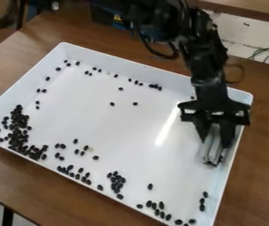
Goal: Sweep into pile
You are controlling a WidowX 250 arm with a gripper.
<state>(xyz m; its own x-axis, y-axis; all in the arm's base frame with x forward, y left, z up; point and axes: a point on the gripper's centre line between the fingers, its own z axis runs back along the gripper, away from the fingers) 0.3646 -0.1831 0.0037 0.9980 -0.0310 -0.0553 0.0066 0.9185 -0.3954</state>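
1. Here's your hand (215, 137), gripping the pale sweeping tool (211, 153) end-down beside the tray's right wall, apparently angled so its lower end can push.
2. Your white tray (130, 132) rests on the table (18, 178), its raised walls keeping everything in!
3. Dark beans (20, 130) bunch thickest at the left corner, a likely gathering spot; stragglers dot the edges, awaiting your sweep.

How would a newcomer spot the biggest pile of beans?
Start at the white tray, then go to its left corner in the picture, across from the claw. The pile sprawls there, black, larger and denser than any other bean cluster.
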